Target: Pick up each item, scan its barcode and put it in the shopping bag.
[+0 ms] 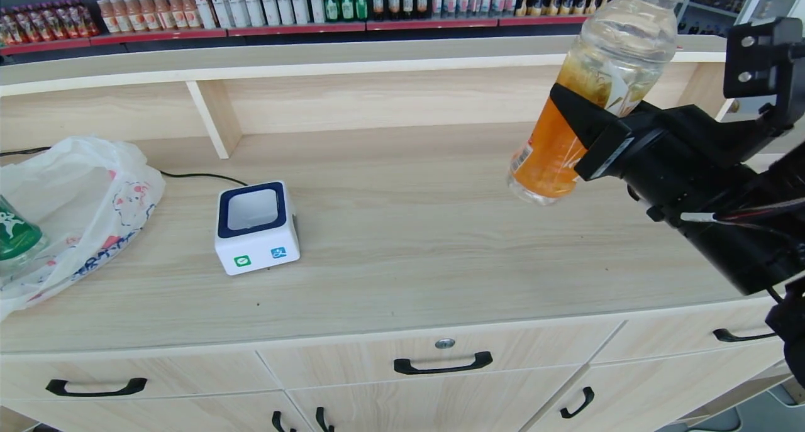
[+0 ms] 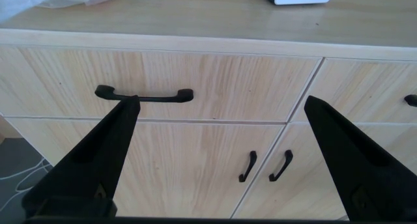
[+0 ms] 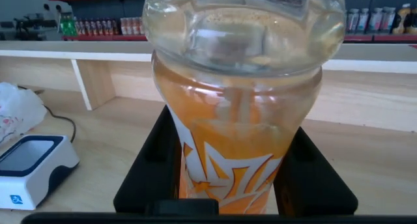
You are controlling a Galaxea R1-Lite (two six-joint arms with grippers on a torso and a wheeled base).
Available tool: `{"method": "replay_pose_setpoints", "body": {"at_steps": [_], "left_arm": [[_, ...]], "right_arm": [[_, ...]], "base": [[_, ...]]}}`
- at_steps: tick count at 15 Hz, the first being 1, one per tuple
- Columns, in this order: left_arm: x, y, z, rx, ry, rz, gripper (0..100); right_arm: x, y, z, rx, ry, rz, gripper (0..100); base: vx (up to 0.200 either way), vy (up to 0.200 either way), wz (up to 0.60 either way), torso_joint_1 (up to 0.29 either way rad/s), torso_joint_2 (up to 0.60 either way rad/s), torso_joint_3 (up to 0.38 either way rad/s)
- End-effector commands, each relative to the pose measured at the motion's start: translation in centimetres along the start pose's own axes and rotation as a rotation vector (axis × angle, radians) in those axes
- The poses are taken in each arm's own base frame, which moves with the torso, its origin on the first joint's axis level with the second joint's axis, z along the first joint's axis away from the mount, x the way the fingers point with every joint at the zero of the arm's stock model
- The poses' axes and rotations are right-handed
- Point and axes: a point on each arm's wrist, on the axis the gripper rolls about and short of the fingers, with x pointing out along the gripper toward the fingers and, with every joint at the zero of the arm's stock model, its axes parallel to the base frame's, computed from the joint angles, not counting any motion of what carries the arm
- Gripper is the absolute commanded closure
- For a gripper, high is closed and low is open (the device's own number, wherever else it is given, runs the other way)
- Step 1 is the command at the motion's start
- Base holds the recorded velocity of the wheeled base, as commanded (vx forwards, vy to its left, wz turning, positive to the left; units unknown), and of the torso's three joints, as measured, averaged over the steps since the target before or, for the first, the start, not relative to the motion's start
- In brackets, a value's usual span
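My right gripper [image 1: 588,121] is shut on a clear bottle of orange drink [image 1: 585,99], held tilted in the air above the right part of the wooden counter [image 1: 409,243]. The same bottle [image 3: 238,120] stands between the black fingers [image 3: 146,172] in the right wrist view. A white scanner box with a blue-rimmed window [image 1: 255,226] sits on the counter left of centre; the scanner [image 3: 29,168] lies well apart from the bottle. A white plastic shopping bag [image 1: 75,212] lies at the counter's left end with a green item [image 1: 16,237] inside. My left gripper [image 2: 218,159] hangs open in front of the drawers.
A black cable [image 1: 201,176] runs from the scanner toward the bag. A raised wooden shelf with a divider [image 1: 214,114] backs the counter. Drawers with black handles [image 1: 443,364] sit under the counter. Shelves of bottled drinks [image 1: 352,1] line the far wall.
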Motion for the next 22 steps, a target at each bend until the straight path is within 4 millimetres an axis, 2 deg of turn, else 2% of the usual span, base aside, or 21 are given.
{"method": "replay_pose_setpoints", "body": {"at_steps": [1,6,9,14,16,19,22], "left_arm": [[0.0,0.0,0.0,0.0,-0.001,0.001,0],[0.0,0.0,0.0,0.0,-0.001,0.001,0],[0.0,0.0,0.0,0.0,-0.001,0.001,0],[0.0,0.0,0.0,0.0,-0.001,0.001,0],[0.0,0.0,0.0,0.0,-0.001,0.001,0],[0.0,0.0,0.0,0.0,-0.001,0.001,0],[0.0,0.0,0.0,0.0,-0.001,0.001,0]], "right_arm": [[-0.3,0.5,0.6,0.024,-0.017,0.019,100],[-0.8,1.1,1.3,0.197,-0.028,0.071,100],[-1.9,1.2,0.7,0.265,0.011,0.153,100],[-1.8,1.5,1.5,0.448,-0.027,0.275,100],[-2.7,1.8,0.8,0.513,-0.027,0.3,100],[-4.7,2.6,-0.4,0.586,-0.017,0.431,100],[-4.8,2.8,0.2,0.642,-0.025,0.454,100]], "base": [[0.0,0.0,0.0,0.0,0.0,0.0],[0.0,0.0,0.0,0.0,0.0,0.0],[0.0,0.0,0.0,0.0,0.0,0.0],[0.0,0.0,0.0,0.0,0.0,0.0],[0.0,0.0,0.0,0.0,0.0,0.0],[0.0,0.0,0.0,0.0,0.0,0.0],[0.0,0.0,0.0,0.0,0.0,0.0]]}}
